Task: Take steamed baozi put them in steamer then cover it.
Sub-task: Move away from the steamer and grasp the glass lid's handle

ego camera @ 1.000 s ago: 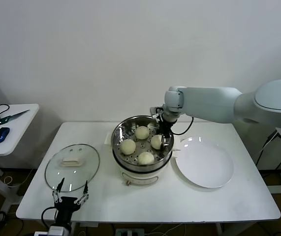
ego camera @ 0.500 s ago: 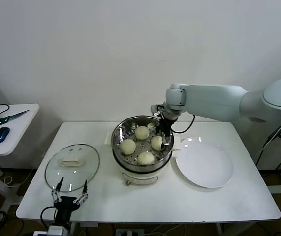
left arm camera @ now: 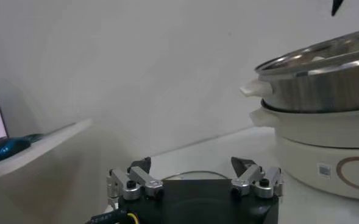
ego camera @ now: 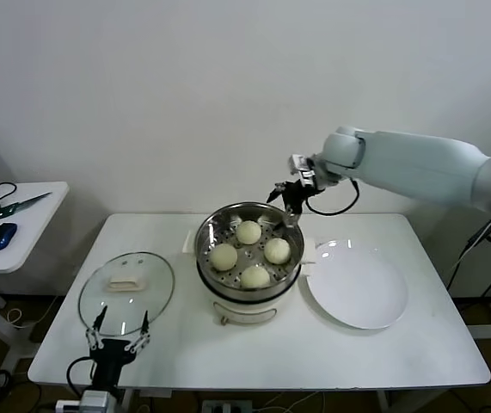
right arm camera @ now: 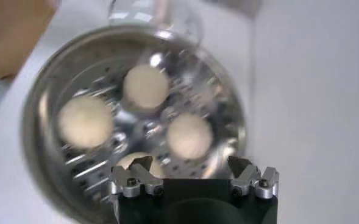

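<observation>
Several cream-white baozi [ego camera: 248, 231] lie in the shiny steel steamer [ego camera: 212, 226] at the table's middle; they also show in the right wrist view [right arm camera: 145, 86]. My right gripper [ego camera: 285, 196] is open and empty, raised above the steamer's far right rim; in its own view the gripper [right arm camera: 190, 166] hangs over the basket [right arm camera: 51, 91]. The glass cover [ego camera: 127, 292] with its cream handle lies flat on the table, left of the steamer. My left gripper [ego camera: 117, 329] is open and empty at the table's front left edge, just in front of the cover; it also shows in the left wrist view [left arm camera: 194, 168].
A flat white plate [ego camera: 357, 286] lies right of the steamer. The steamer sits on a white pot base [ego camera: 236, 308]. A side table [ego camera: 21, 225] at far left holds a blue mouse [ego camera: 1, 235] and scissors. A wall stands close behind.
My right gripper has risen out of the steamer and drawn back to the right, leaving a baozi in the basket. The left arm has moved slightly.
</observation>
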You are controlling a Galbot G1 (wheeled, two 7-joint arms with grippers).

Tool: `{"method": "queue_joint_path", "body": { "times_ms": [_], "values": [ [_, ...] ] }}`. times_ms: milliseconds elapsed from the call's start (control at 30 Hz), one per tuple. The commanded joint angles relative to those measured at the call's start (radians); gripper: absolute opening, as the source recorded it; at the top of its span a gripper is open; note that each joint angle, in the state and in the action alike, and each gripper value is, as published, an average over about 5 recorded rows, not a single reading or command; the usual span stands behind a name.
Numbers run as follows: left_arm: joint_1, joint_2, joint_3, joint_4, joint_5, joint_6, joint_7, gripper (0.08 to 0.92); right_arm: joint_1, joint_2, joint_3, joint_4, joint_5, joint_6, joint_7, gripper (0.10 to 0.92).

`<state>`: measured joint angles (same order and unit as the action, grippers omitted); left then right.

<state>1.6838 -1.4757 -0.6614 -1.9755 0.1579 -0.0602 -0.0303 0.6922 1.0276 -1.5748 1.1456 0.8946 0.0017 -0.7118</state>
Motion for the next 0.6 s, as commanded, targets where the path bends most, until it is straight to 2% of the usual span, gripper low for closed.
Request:
{"method": "queue_joint_path", "body": {
  "times_ms": [33,367,600],
  "values": [
    [0.005,-0.003,-0.016,-0.009,0.004,0.0,-0.001,0.823,-0.321,-0.297,0.412,0.126,0.007,0.214,0.455,0.823],
    [0.012,-0.019,-0.026,-0.043,0.033,0.007,-0.005,0.823,-0.871,-0.341,1.071,0.204,-0.121,0.167,0.586,0.823],
    [0.017,-0.019,-0.045,-0.077,0.103,0.054,-0.011,0.823,-1.282,-0.306,1.517,0.342,-0.241,0.074,0.643,0.823]
  ]
}}
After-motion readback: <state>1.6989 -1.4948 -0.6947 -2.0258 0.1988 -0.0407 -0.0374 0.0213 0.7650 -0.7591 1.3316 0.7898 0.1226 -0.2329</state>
